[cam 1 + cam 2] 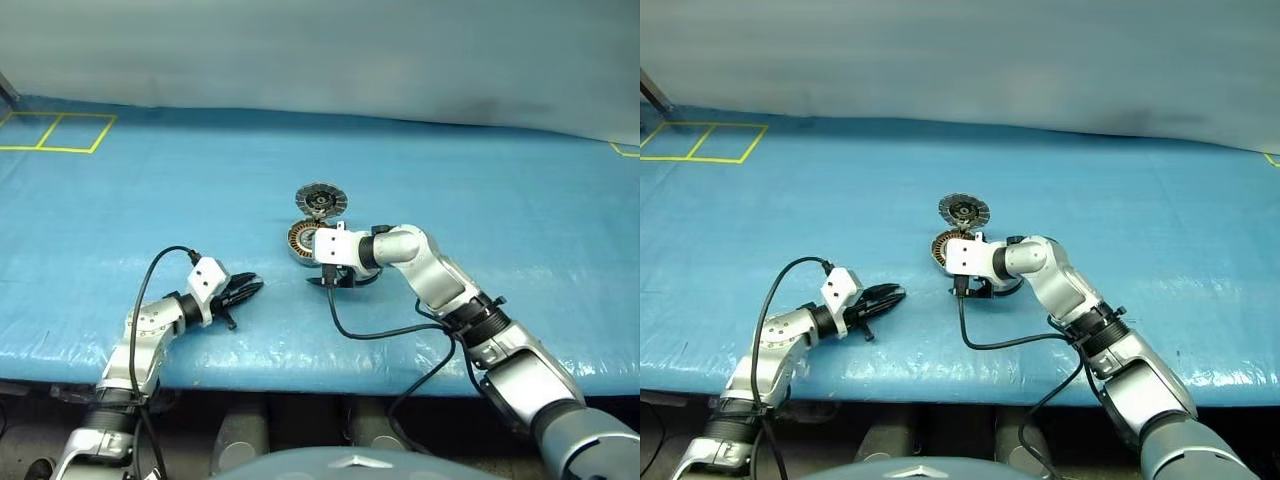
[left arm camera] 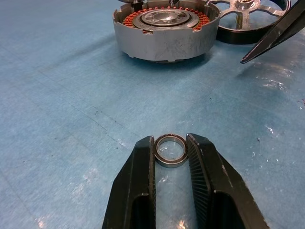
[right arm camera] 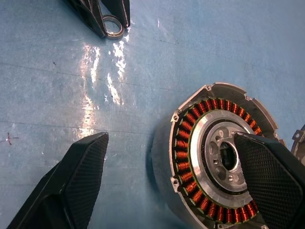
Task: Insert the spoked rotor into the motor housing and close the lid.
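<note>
Nearest, at the front edge of the blue tabletop [image 1: 90, 210], left gripper [image 1: 250, 288] low over the surface, fingers narrowed onto a small plain metal ring [image 2: 171, 150], pinched edge-on between the two ribbed pads. Farther in and toward the middle, right gripper [image 3: 171, 176] angled down over the motor housing [image 3: 217, 157], fingers spread wide and gripping nothing: one finger [image 3: 271, 176] hanging over the housing's central hub, the other [image 3: 71, 186] out over bare blue surface beside the silver wall. Housing upright on the tabletop, open top showing a ring of copper-brown windings around the hub; partly hidden behind the right wrist in the head views. Just beyond the housing in the head views, a round disc with a black-and-silver striped rim and dark centre, the lid [image 1: 321, 200], hinged to the housing's far edge and standing open, apart from both grippers. In the left wrist view, a dark ring with pale spokes [image 2: 250, 16] right beside the housing; cannot tell whether that is the spoked rotor or the lid's other face. Farthest back, yellow taped lines [image 1: 60, 132] at the left far corner of the tabletop.
</note>
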`<state>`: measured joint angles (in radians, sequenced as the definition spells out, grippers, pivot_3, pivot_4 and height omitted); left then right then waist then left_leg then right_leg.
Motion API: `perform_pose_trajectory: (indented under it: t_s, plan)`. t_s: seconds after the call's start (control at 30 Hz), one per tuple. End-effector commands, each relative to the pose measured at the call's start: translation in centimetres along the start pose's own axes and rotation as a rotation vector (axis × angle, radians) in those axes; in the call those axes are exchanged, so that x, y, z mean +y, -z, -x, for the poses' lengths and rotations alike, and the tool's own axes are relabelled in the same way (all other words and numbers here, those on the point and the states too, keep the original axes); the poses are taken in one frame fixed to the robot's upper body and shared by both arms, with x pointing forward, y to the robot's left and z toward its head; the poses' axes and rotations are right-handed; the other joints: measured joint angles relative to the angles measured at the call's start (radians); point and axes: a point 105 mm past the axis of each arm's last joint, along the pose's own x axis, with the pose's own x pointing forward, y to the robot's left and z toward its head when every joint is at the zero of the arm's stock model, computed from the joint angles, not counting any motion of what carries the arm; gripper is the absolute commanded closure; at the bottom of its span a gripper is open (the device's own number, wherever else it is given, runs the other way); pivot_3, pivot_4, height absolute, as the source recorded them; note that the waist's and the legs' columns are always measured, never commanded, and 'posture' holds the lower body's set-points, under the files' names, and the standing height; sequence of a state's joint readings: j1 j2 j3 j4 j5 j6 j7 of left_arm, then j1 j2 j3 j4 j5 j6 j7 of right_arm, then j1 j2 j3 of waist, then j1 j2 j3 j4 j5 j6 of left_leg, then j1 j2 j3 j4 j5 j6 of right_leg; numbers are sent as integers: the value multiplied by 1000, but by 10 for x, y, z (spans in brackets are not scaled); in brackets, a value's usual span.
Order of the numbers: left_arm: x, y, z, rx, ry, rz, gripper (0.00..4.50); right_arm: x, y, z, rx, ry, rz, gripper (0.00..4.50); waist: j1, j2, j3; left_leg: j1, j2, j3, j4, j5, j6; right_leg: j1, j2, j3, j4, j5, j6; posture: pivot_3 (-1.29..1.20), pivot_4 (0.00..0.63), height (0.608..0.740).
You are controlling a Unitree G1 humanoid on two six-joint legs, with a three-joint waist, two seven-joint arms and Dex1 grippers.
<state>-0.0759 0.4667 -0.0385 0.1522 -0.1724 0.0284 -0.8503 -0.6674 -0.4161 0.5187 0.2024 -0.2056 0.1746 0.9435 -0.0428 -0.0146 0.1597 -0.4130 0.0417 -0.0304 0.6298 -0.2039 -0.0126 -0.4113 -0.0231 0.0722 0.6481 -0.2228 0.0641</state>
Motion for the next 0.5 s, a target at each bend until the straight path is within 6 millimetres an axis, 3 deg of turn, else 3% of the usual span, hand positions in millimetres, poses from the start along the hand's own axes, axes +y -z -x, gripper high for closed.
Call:
perform_pose_trajectory:
  t_s: [0.03,0.4,0.5]
  plan:
    - [1,1,8,-1,-33,-1,3824,-7,-4,-2,10,-23,64,29,-1,0,0,0,0,0,0,0,0,0,0,0,0,0,0,0,150,740]
    - [-4,5,13,-7,-81,27,3824,-6,12,-7,103,-146,130,29,-1,0,0,1,0,0,0,0,0,0,0,0,0,0,-1,0,150,740]
    - [-4,6,15,-8,-95,31,3840,-8,12,-7,113,-173,142,643,-2,0,0,1,0,1,0,0,0,0,0,0,0,0,-1,0,150,740]
